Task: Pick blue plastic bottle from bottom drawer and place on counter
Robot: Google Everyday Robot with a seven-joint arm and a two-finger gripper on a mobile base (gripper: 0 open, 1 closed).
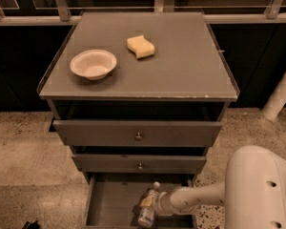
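The blue plastic bottle, clear with a white cap, is on its side inside the open bottom drawer, right of its middle. My gripper reaches in from the right on a white arm and is closed around the bottle's upper body. The bottle's base is low in the drawer, near the floor. The grey counter on top of the cabinet lies well above.
A white bowl and a yellow sponge sit on the counter's left and middle rear. The two upper drawers are slightly open and overhang the bottom drawer. A white post stands at right.
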